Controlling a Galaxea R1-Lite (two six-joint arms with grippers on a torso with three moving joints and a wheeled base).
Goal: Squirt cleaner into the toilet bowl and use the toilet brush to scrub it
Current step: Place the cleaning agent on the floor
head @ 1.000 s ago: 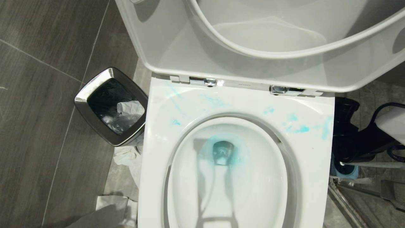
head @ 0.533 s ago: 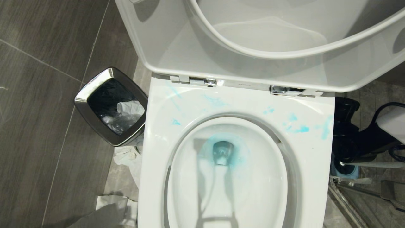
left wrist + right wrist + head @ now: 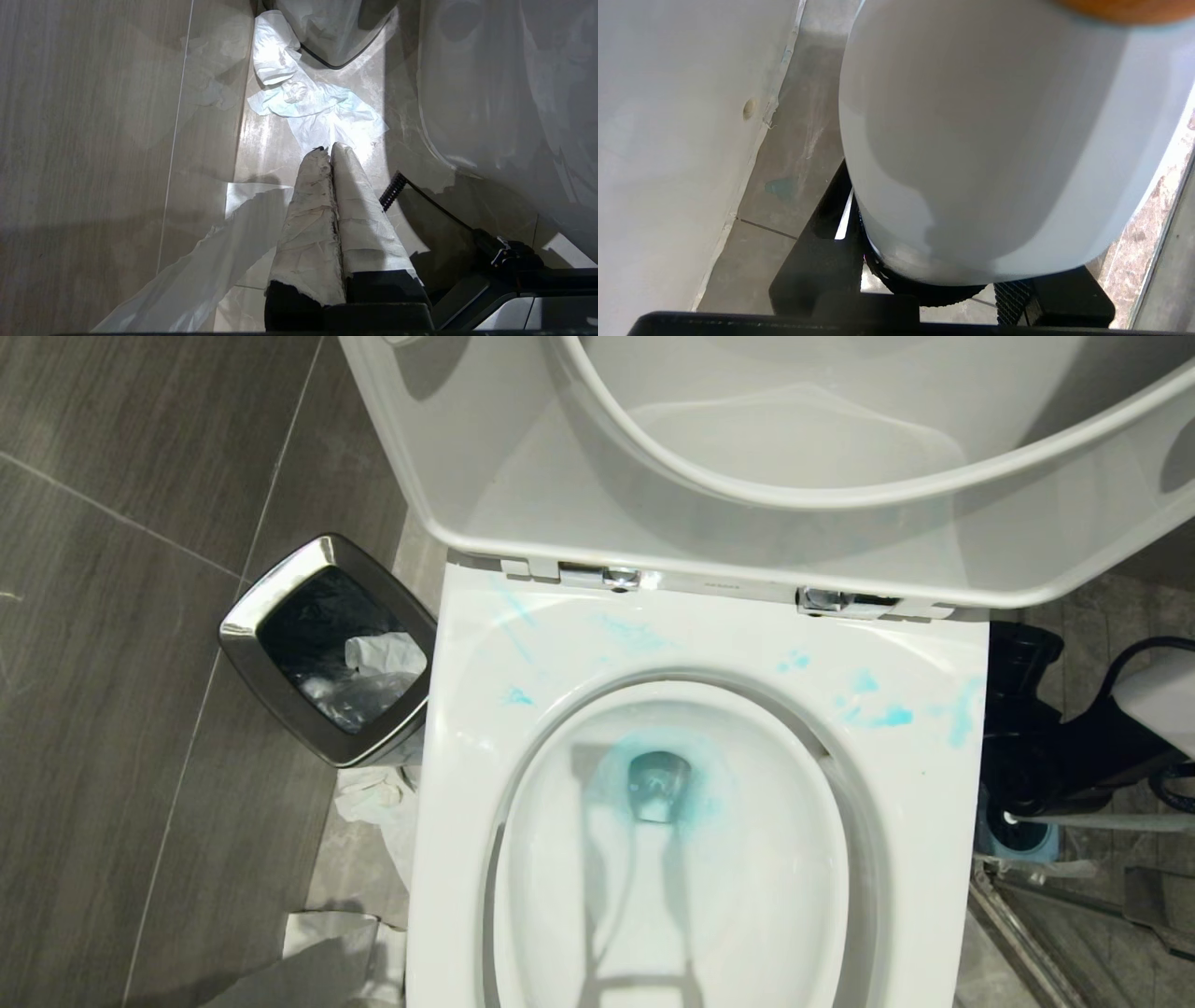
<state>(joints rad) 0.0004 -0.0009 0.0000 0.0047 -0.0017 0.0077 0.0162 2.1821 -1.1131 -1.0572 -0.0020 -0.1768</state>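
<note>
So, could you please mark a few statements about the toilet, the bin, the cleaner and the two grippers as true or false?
1. The toilet seat and lid are raised. True: the seat stands up behind the toilet bowl.
2. The water in the bowl is clear. False: blue cleaner colours the water around the drain, and blue streaks mark the rim.
3. The trash bin stands on the robot's left of the toilet. True.
4. The left gripper holds the toilet brush. False: its fingers are shut on nothing, above paper on the floor.
5. The right gripper holds the cleaner. True: the white bottle sits between its fingers.
</note>
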